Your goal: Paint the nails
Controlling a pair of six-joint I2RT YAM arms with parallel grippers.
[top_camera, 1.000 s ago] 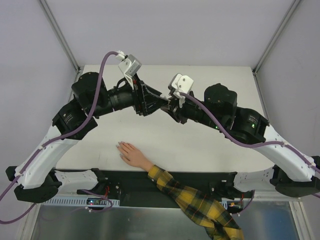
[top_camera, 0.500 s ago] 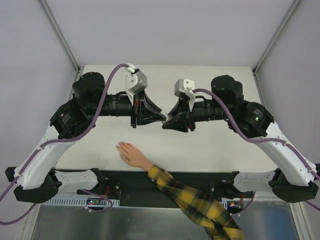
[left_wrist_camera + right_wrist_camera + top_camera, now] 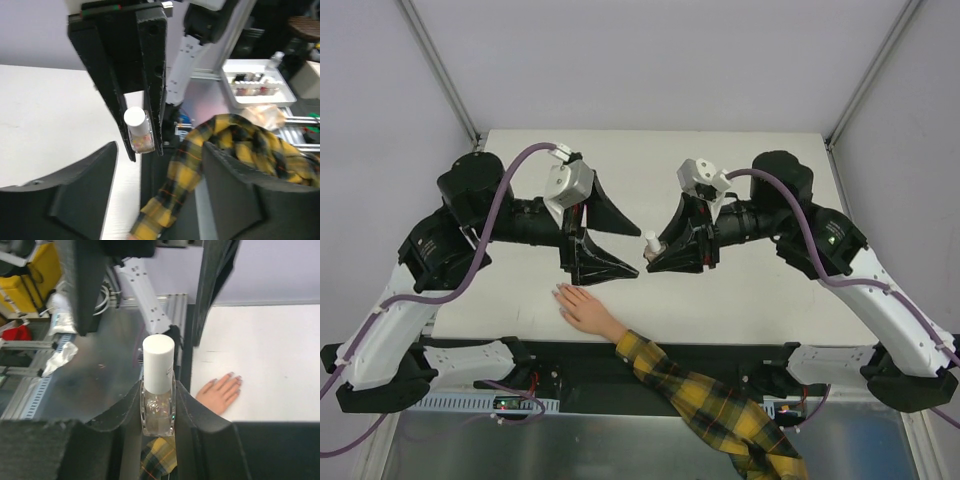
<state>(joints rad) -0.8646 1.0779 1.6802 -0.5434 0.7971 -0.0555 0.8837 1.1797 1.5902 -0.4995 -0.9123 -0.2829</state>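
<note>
Tiny nails (image 3: 231, 374) look pale greyish-lavender on the mannequin hand (image 3: 218, 393).

White surface (image 3: 650, 150) enclosed by pale grey walls (image 3: 650, 60); aluminium frame posts (image 3: 440, 70) rise at its far corners.

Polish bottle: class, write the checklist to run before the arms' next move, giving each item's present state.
1. Bottle clamped in right gripper: ok.
2. Cap off: not ok, it is on the bottle.
3. Left gripper open, apart from cap: ok.
4. Hand flat on table, nails facing up: ok.
5. Brush loaded: cannot tell, hidden under cap.
</note>
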